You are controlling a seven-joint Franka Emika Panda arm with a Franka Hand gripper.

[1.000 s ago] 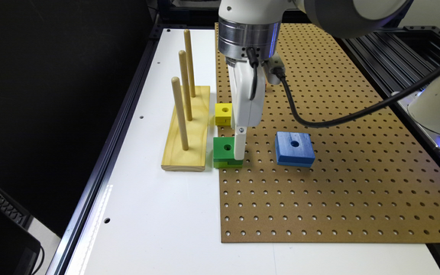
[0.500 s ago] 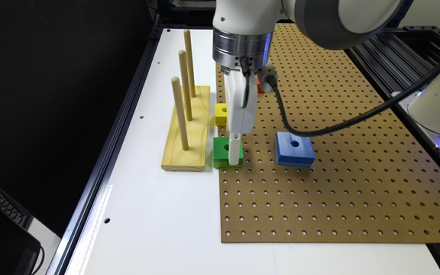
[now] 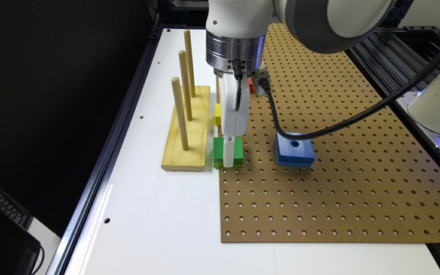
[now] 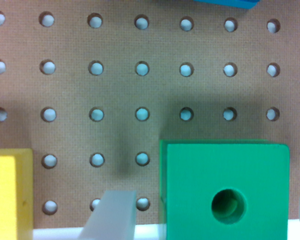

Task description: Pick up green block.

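Four blocks sit on the brown pegboard (image 3: 338, 183) that covers part of the white worktop (image 3: 159, 229). The green block (image 3: 238, 152) lies at the pegboard's edge nearest the wooden peg stand (image 3: 189, 130), with its round centre hole facing up and a lighter green layer along its base. The yellow block (image 3: 217, 114) is just behind it, half hidden by the arm, and the blue block (image 3: 295, 149) lies well apart toward the exterior view's right.

The pincer (image 3: 228, 154) is down at the green block, one white finger standing in front of the block's near face. In the wrist view the pincer (image 4: 210, 220) is open: one pale finger (image 4: 110, 215) shows beside one flank of the green block (image 4: 225, 190) with a narrow gap between them, and what seems to be the other finger is a blurred sliver at the opposite flank. It has hold of nothing. The green block rests flat on the pegboard.
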